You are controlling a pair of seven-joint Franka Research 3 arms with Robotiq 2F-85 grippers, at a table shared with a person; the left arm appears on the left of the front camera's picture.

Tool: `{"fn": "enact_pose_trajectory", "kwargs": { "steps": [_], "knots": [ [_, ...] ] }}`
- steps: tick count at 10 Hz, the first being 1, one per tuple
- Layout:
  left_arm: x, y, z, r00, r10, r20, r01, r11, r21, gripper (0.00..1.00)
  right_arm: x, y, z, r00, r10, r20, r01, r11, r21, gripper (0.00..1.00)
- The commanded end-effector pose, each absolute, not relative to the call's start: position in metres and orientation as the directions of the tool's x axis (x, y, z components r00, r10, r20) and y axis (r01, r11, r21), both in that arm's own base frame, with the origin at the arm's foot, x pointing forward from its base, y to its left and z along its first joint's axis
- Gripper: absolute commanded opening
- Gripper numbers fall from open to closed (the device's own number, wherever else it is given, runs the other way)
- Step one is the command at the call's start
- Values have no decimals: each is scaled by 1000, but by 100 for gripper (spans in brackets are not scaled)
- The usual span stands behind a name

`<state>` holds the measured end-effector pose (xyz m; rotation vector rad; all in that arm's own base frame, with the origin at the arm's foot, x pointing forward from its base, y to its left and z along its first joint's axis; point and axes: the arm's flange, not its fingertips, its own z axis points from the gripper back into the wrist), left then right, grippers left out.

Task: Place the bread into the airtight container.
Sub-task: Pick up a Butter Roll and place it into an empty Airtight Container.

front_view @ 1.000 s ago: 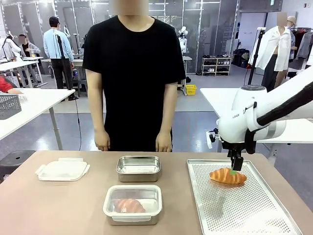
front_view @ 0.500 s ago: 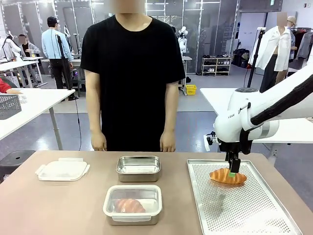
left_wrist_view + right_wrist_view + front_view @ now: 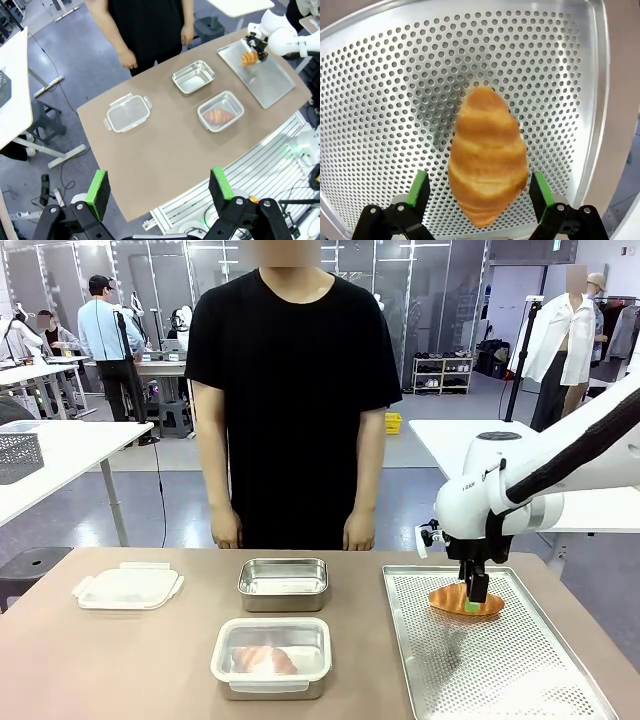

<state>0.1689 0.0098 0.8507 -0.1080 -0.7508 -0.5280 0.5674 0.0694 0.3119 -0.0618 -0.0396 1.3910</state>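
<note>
While spread right jaws straddle its width, croissant (image 3: 448, 600) lies crosswise on tray (image 3: 500, 670).

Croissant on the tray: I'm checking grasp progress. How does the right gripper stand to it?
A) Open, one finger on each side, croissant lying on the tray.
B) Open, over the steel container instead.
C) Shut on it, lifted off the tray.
A: the right wrist view shows the right gripper open and straddling the croissant, which lies flat on the perforated tray.
</note>
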Motion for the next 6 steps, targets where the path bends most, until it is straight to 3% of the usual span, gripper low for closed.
{"fn": "enact_pose_trajectory", "kwargs": {
  "steps": [1,6],
  "knots": [
    [169,9,852,607,-418,675,493,865,92,100,574,70,305,161,987,23,-985,162,-57,100],
    [169,9,852,607,-418,675,493,865,92,100,574,71,287,168,986,19,-985,169,-21,100]
  ]
}}
